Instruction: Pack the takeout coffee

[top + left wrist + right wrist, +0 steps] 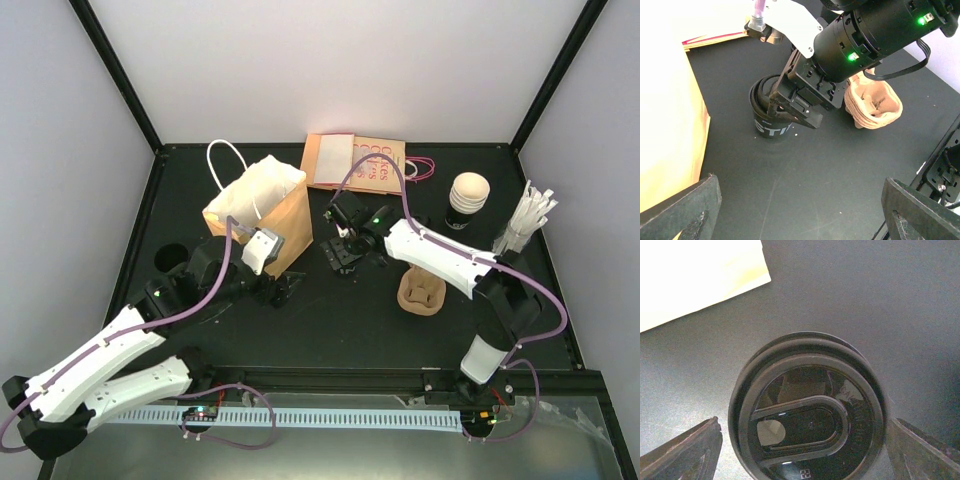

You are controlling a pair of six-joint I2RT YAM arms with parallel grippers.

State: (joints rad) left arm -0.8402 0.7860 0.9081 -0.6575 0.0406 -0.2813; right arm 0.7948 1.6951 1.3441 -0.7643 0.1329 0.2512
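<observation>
Your right pincer [802,422] is straddling the upright takeout coffee [767,129] near the middle of the worktop [340,320], jaws apart to grip it for the nearby paper bag [262,215], while your left pincer [800,182] is hovering spread and empty.

The table [340,325] is matt black, and the standing paper bag [290,228] on it is tan-brown, white at its open mouth. Just right of this bag, the takeout coffee [771,129] is black with pale letters on its wall and a glossy black lid [807,412]. Farther right of the bag the cup carrier [422,292] is light brown and the straws [530,212] are white, while behind it a flat bag [345,160] is tan with red print.
</observation>
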